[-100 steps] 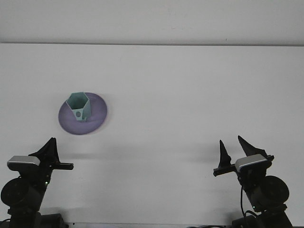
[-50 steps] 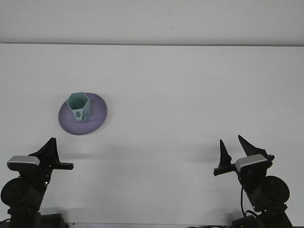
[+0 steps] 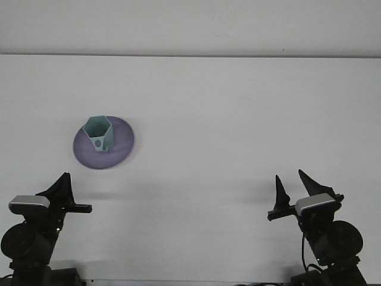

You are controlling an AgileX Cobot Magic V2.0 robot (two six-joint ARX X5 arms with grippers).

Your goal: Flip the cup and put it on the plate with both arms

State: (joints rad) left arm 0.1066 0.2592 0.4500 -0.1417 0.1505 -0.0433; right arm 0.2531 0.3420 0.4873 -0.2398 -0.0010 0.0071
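Since nothing differs across the last second, I judge the job finished and both arms parked. The white surface (image 3: 238,119) carries only the purple plate (image 3: 122,146) and meets a plain pale wall behind. The plate lies well ahead of the left tool (image 3: 59,187). The teal cup (image 3: 97,134) stands mouth-up on the plate, slightly left of its centre. Right tool (image 3: 292,186): prongs apart, empty. Left tool: prongs closed, empty.
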